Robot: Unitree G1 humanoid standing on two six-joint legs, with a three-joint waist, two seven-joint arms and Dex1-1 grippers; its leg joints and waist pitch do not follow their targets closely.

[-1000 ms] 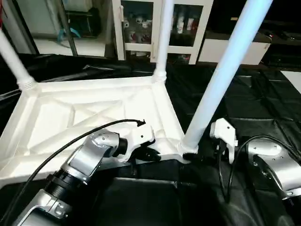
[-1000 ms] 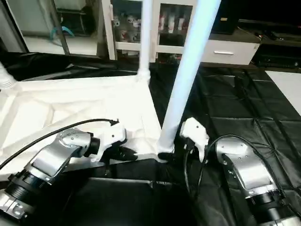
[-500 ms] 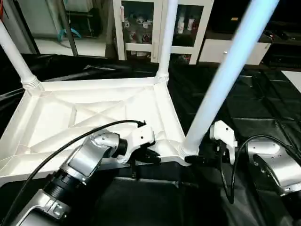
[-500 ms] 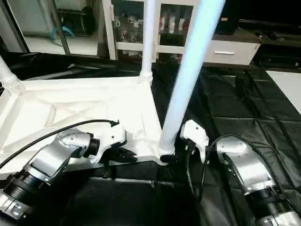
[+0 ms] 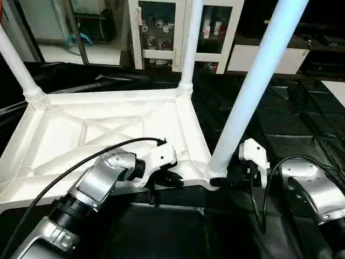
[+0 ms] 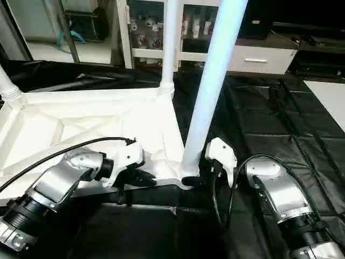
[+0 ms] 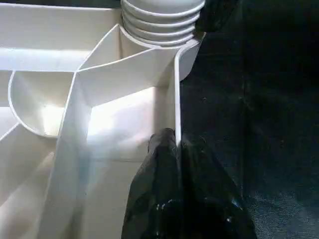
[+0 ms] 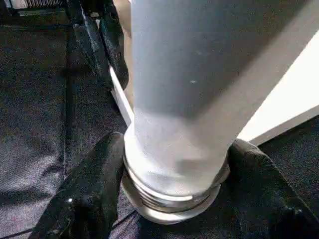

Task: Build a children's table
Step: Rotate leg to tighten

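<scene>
The white plastic table top (image 5: 108, 135) lies upside down on the black crinkly floor sheet (image 5: 302, 118) in front of you. You can see its crossed ribs facing up. A long white tube leg (image 5: 253, 86) stands in the near corner socket (image 5: 211, 174) on your right side, and it leans a little to the right. Two more white legs stand in the far corners, one at the far left (image 5: 19, 67) and one at the far right (image 5: 190, 46).

Your left gripper (image 5: 175, 179) is pinched on the thin near edge of the table top, close to that near corner. In the left wrist view its black fingers (image 7: 164, 184) press together with the white wall between them.

Your right gripper (image 5: 226, 182) is down at the foot of the leaning leg. In the right wrist view one black finger (image 8: 92, 191) sits on each side of the ribbed end of the leg, right against it, so it is hugging the leg.

Behind the sheet stand a white cabinet with glass doors (image 5: 161, 27) and a low white drawer unit (image 5: 264, 59).
</scene>
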